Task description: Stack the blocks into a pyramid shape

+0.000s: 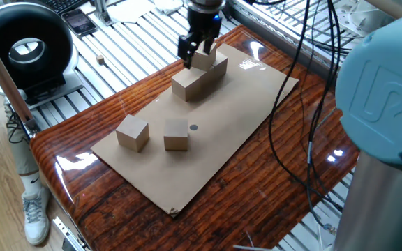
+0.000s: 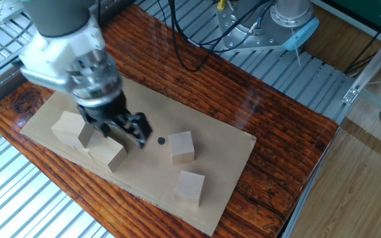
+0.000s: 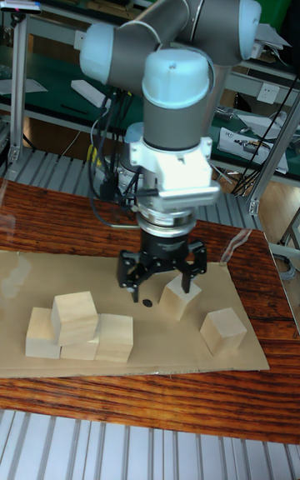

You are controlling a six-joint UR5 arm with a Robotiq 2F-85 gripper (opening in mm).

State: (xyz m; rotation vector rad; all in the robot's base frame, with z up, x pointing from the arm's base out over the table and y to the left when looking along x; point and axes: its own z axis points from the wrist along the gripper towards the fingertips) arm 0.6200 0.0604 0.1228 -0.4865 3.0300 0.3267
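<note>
Gripper (image 3: 161,270): jaws spread apart, nothing between them; hangs above the cardboard sheet (image 3: 242,347), centre of the tall fixed view.
Pile (image 3: 77,327): lower left of that view; three blocks in a row, a fourth set on top.
Loose blocks: nearer block (image 3: 180,297) just right of the gripper, partly behind one finger; farther block (image 3: 222,332) lower right.
Black dot (image 2: 161,140): between gripper and nearer block.
Deciding relation: the nearer loose block lies right of the gripper, on the side opposite the pile.
</note>
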